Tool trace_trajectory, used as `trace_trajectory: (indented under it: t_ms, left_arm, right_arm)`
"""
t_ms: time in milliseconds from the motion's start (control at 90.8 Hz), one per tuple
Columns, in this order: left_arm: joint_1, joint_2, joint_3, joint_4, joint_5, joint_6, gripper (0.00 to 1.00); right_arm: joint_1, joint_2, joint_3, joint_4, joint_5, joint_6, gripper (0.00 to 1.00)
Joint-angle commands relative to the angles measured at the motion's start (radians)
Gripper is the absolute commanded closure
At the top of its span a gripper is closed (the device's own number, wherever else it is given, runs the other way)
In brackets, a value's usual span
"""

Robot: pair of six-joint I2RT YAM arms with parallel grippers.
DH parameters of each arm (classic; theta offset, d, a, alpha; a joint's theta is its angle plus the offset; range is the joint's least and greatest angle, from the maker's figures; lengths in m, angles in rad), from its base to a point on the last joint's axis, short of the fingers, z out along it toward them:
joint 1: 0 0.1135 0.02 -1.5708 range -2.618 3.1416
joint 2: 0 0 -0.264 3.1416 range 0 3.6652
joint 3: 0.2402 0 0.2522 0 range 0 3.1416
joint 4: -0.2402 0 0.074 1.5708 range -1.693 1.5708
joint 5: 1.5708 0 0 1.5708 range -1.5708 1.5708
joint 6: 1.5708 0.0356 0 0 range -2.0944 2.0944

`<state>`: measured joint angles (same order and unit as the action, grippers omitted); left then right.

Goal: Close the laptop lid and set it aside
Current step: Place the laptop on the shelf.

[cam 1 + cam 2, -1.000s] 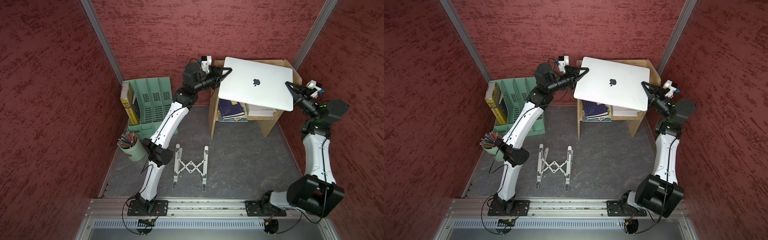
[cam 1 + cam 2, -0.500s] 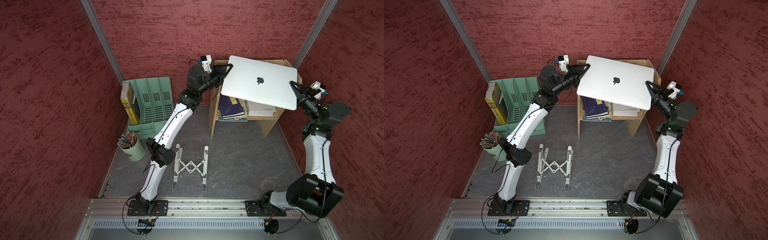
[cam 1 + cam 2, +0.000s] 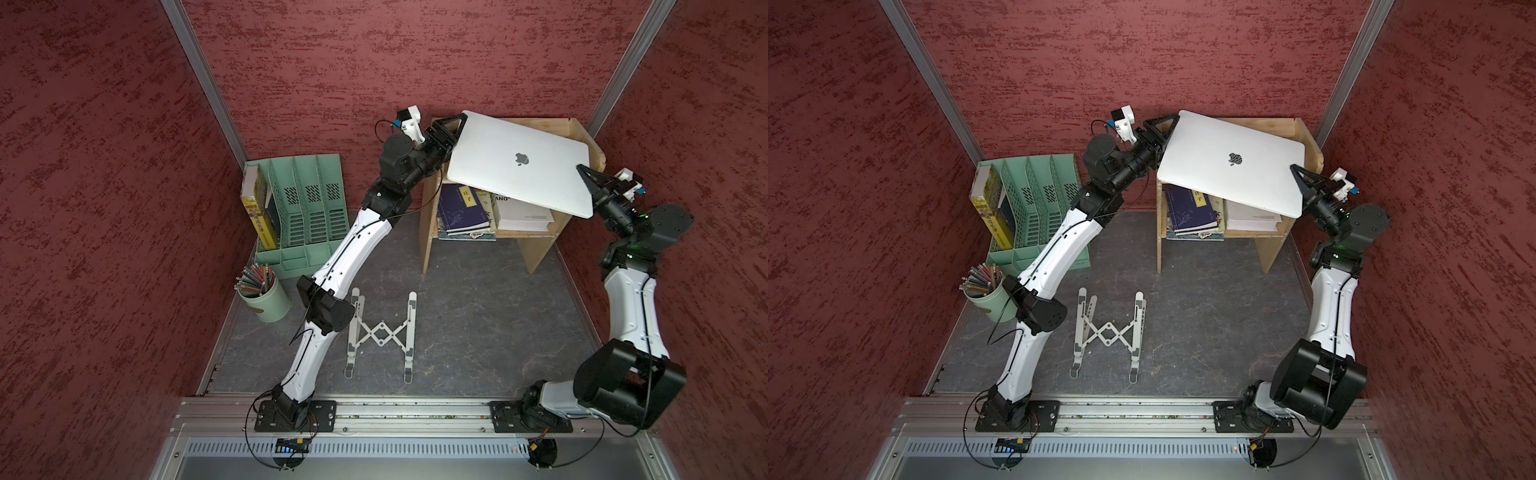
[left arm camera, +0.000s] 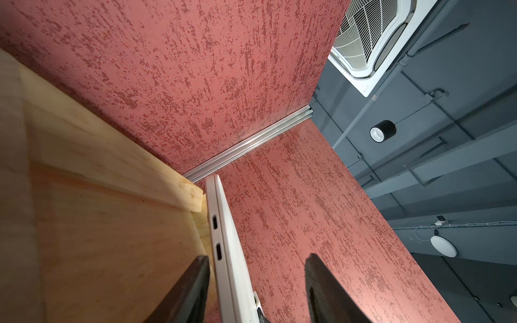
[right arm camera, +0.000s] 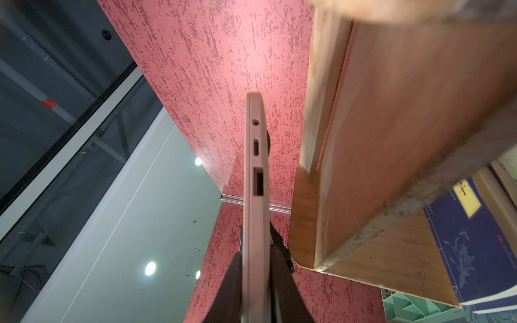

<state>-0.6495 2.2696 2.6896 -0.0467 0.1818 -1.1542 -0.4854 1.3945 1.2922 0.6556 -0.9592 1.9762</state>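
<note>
Laptop [image 3: 519, 162]: lid [image 3: 1204, 153] shut, lay tilted over wooden shelf [image 3: 540, 123], front edge overhanging books [image 3: 461, 208]. Right gripper [image 3: 589, 179] clamped on right edge. Left gripper [image 4: 256, 258] jaws parted, straddling left edge, not pinching. Likely stiff, heavyish, slick, dent-prone. Best hold: 2 opposite side edges.

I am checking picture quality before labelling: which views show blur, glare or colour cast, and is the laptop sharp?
Both top views: sharp, evenly lit; the laptop is bright, its logo readable. Left wrist view: laptop edge sharp, wooden shelf near the lens soft. Right wrist view: shelf close to the lens heavily blurred, ceiling lamps glare, laptop edge pinkish.
</note>
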Motion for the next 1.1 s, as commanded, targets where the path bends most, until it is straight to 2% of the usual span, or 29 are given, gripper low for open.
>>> trace_trajectory:
  t_ms: [0, 375, 441, 826, 1091]
  left_arm:
    - [-0.116, 0.010, -0.016, -0.070, 0.089, 0.048, 0.40]
    - [-0.127, -0.121, -0.112, -0.201, -0.011, 0.175, 0.36]
    - [-0.128, -0.129, -0.116, -0.226, -0.024, 0.186, 0.35]
    - [-0.139, -0.161, -0.116, -0.261, -0.072, 0.248, 0.34]
    - [-0.157, -0.200, -0.116, -0.273, -0.158, 0.360, 0.25]
  right_arm:
    - [0.039, -0.013, 0.012, 0.158, 0.037, 0.040, 1.00]
    - [0.039, -0.017, 0.017, 0.170, 0.020, 0.047, 1.00]
    - [0.009, -0.021, 0.016, 0.174, 0.023, 0.051, 1.00]
    - [-0.019, -0.022, -0.013, 0.212, 0.058, 0.099, 1.00]
    - [-0.032, -0.013, -0.008, 0.228, 0.071, 0.125, 1.00]
